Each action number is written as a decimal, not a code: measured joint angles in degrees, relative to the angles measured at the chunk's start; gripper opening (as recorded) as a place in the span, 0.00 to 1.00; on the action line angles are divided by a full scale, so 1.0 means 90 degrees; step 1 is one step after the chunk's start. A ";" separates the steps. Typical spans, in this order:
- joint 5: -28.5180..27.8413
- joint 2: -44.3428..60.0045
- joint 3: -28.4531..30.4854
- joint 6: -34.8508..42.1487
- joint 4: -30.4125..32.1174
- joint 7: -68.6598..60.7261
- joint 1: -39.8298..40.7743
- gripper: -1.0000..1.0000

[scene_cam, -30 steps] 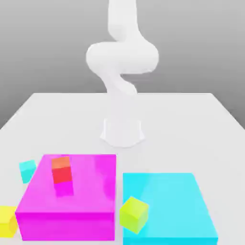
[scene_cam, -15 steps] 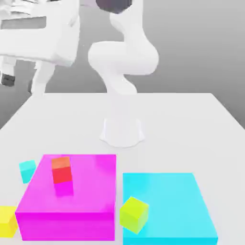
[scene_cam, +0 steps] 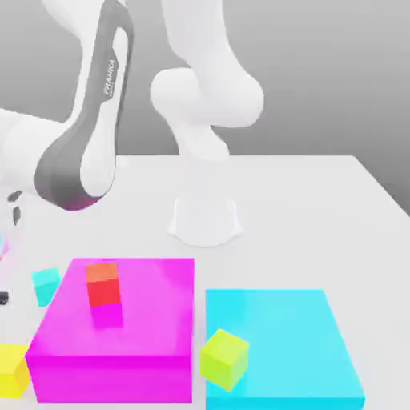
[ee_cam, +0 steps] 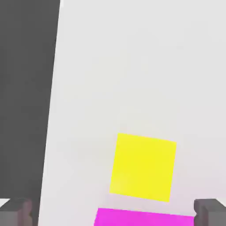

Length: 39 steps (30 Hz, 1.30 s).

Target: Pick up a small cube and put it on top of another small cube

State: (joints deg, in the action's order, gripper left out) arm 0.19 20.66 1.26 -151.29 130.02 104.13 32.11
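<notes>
Swung down to the exterior view's left, the arm (scene_cam: 84, 144) hangs its wide, empty end effector (ee_cam: 113, 212) over the yellow cube (ee_cam: 143, 167) beside the magenta block (ee_cam: 143, 217).

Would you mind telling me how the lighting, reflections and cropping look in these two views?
Exterior view: soft, even light; the red-orange cube mirrors faintly in the glossy magenta block; the yellow cube is cropped at the edge. Hand view: flat, shadowless light on the yellow cube.

Yellow small cube (ee_cam: 143, 167), teal cube (scene_cam: 46, 285), magenta block (scene_cam: 144, 320).
</notes>
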 joint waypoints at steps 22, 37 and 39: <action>0.0097 -0.1338 0.0544 0.0030 0.1421 0.0693 0.0353 0.00; 0.0262 -0.1666 0.0765 -0.1297 0.3028 0.1376 0.1197 1.00; 0.0262 -0.1666 0.0765 -0.1297 0.3028 0.1376 0.1197 1.00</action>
State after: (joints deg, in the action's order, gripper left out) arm 2.56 5.67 8.15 -162.97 157.27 116.51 42.89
